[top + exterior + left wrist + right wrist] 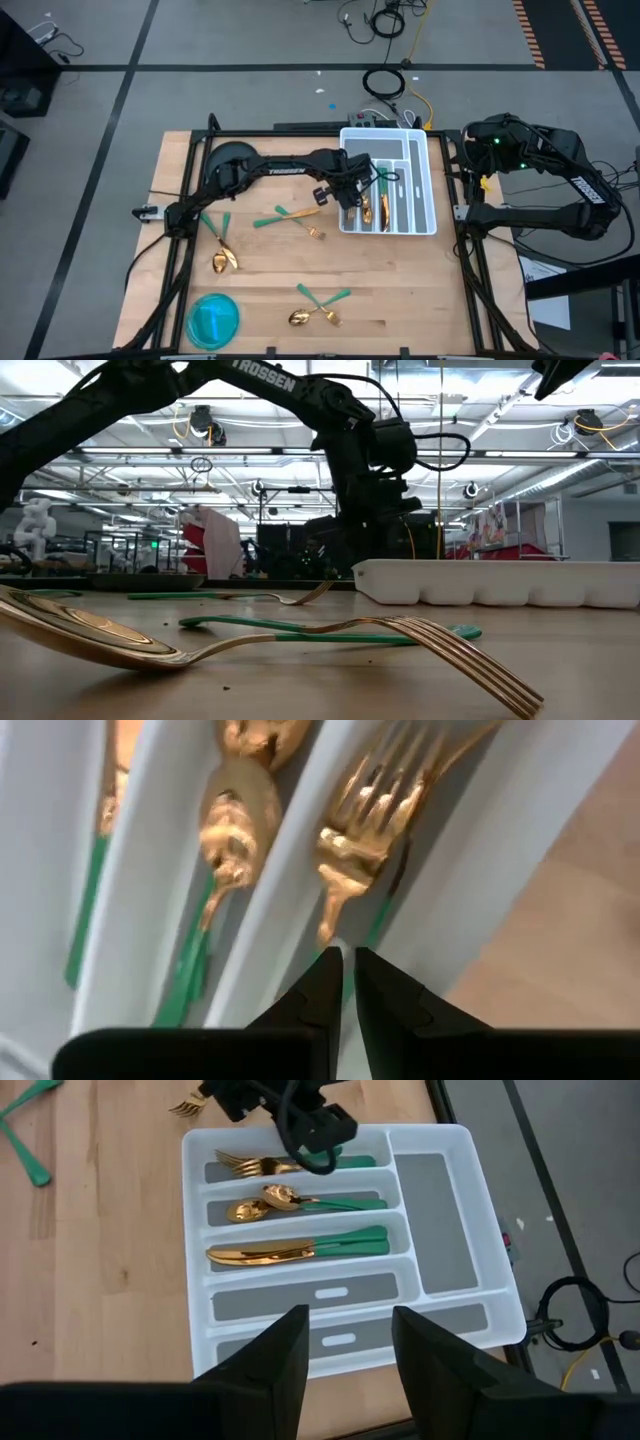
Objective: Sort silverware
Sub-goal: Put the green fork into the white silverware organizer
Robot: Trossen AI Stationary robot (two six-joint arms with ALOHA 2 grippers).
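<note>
- Silverware (300, 1203): shiny gold heads, green handles.
- Compartmented tray (455, 1285): white, grey floors.
- Round plate (213, 319): turquoise.
- Table (400, 290): pale wood grain.
- Arms (280, 168): black.

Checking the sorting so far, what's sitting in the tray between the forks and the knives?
The spoons, in the middle slot between the forks and the knives, seen in the right wrist view.
</note>
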